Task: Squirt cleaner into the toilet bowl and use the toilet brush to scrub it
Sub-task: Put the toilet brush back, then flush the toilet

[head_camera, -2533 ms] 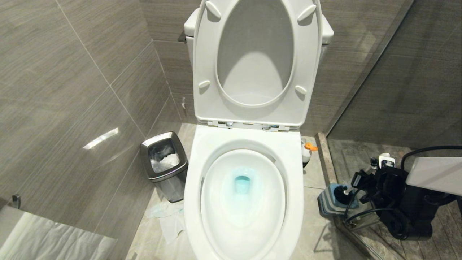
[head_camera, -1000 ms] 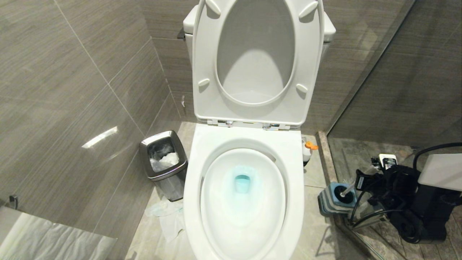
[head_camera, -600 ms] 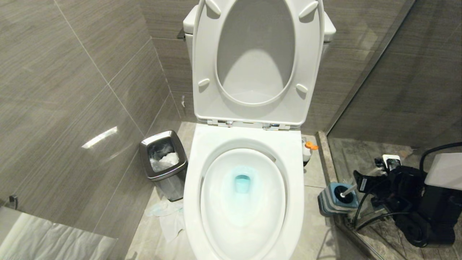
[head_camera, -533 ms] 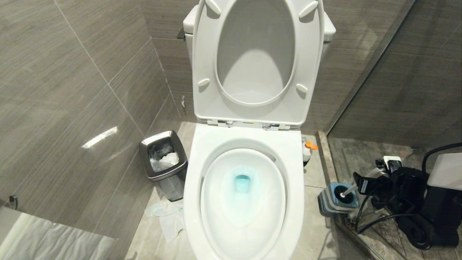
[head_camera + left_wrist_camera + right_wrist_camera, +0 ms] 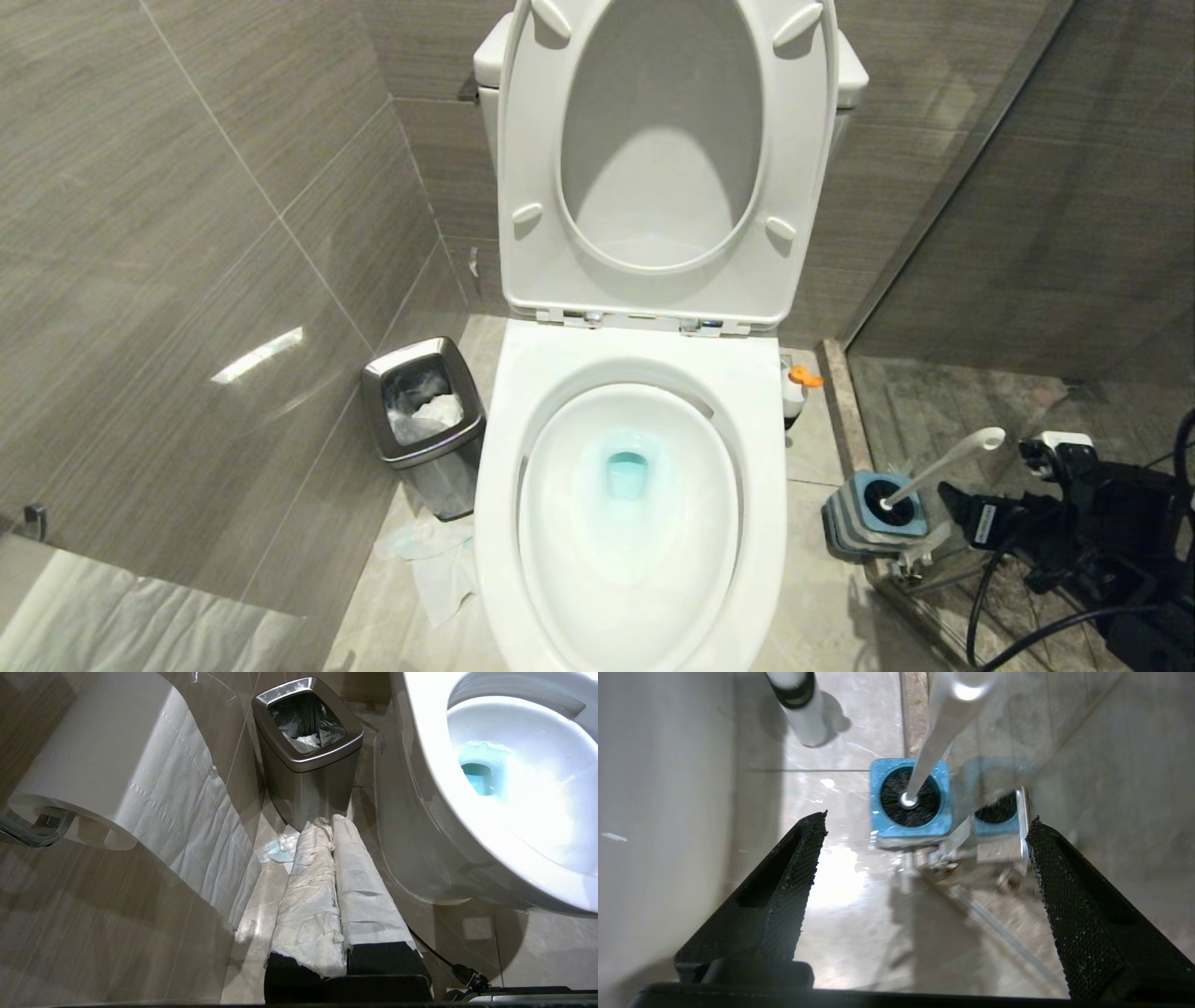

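Right gripper (image 5: 924, 868) spread wide, empty, above floor beside brush (image 5: 938, 462). Brush stands in blue holder (image 5: 873, 518) right of bowl (image 5: 630, 504), handle leaning toward glass. Teal water in bowl, seat up. Cleaner (image 5: 794, 390) on floor by bowl's right rear. Left gripper (image 5: 332, 826) clenched, paper-wrapped, low near bin (image 5: 308, 751).

right tool (image 5: 924, 900): two black wedge-shaped fingers, fine knurled grip faces, each with a slot cut in its side, on a black crossbar | right arm (image 5: 1102, 523): black housing, looping black cables, small white block on top | left tool (image 5: 334, 891): both fingers wrapped in crumpled white paper, black bases, thin black cable with connector
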Motion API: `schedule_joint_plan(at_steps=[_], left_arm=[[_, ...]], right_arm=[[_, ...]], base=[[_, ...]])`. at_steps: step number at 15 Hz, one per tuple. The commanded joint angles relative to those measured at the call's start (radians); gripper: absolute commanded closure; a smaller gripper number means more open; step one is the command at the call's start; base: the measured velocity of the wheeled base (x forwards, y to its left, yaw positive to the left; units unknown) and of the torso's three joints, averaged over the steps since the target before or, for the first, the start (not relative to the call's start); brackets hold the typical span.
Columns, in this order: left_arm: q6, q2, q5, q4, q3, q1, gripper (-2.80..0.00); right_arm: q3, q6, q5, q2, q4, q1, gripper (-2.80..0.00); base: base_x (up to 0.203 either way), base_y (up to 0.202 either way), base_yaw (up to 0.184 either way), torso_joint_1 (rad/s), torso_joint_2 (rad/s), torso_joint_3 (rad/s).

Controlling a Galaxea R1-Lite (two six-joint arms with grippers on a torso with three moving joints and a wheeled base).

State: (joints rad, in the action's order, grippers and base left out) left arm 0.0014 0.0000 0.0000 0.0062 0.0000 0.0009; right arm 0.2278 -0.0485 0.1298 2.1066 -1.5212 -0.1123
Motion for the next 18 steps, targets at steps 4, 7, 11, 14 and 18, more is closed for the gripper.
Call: schedule_joint_plan(at_steps=[4,7,11,14,18], left_arm=[[0.000,0.000,0.000,0.000,0.000,0.001,0.00],[0.000,0.000,0.000,0.000,0.000,0.001,0.00],[0.000,0.000,0.000,0.000,0.000,0.001,0.00],[0.000,0.000,0.000,0.000,0.000,0.001,0.00],[0.000,0.000,0.000,0.000,0.000,0.001,0.00]], right_arm=[[-0.151,-0.122,-0.004,-0.270,-0.009,0.002,-2.80],[-0.180,-0.132,-0.009,-0.370,-0.009,0.002,0.00],[-0.219,-0.132,-0.030,-0.414,-0.009,0.000,0.00],[-0.227,-0.120,-0.039,-0.549,0.025,0.002,0.00],[-0.189,-0.066,-0.123,-0.848,0.286,0.003,0.00]], base=[[0.000,0.000,0.000,0.000,0.00,0.000],[0.000,0.000,0.000,0.000,0.00,0.000],[0.000,0.000,0.000,0.000,0.00,0.000],[0.000,0.000,0.000,0.000,0.00,0.000],[0.000,0.000,0.000,0.000,0.00,0.000]])
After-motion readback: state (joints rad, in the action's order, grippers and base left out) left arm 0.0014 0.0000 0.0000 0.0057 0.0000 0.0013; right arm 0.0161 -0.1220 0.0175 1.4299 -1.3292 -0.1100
